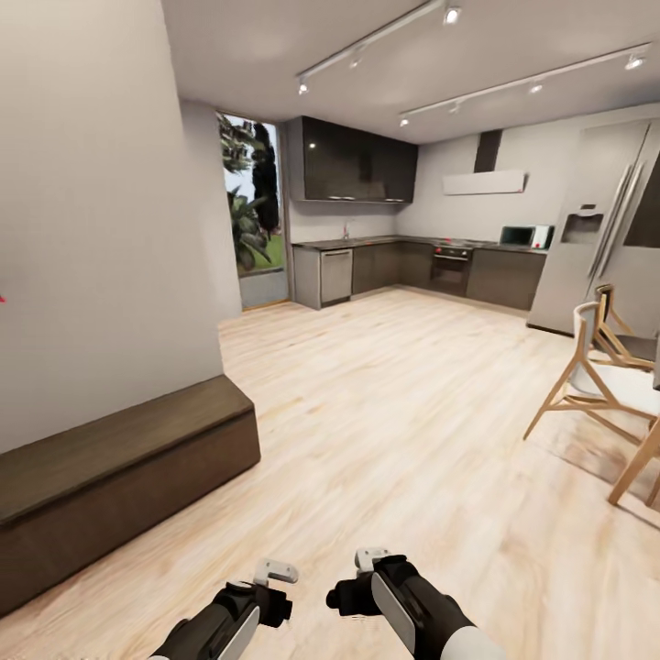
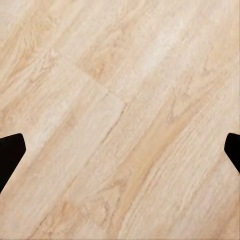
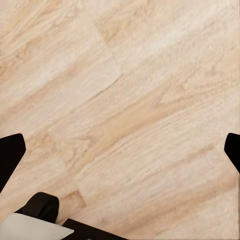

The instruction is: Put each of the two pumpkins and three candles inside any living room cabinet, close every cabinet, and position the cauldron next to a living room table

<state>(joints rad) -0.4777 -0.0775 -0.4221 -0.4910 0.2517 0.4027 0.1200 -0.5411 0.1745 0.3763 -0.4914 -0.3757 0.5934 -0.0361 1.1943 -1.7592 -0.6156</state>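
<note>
One long, low dark brown cabinet (image 1: 110, 477) runs along the grey wall (image 1: 92, 229) at the left, its fronts flush and shut. Pale wood floor (image 1: 385, 403) stretches beyond it to a kitchen with dark units (image 1: 412, 266), one steel fridge (image 1: 596, 247) and one microwave (image 1: 524, 236). Two arms sit low in the head view — left gripper (image 1: 275, 576), then right gripper (image 1: 371, 556) — each with its two fingers spread apart over bare planks, nothing between them. Right of these stand two light wooden chairs (image 1: 591, 376).
</note>
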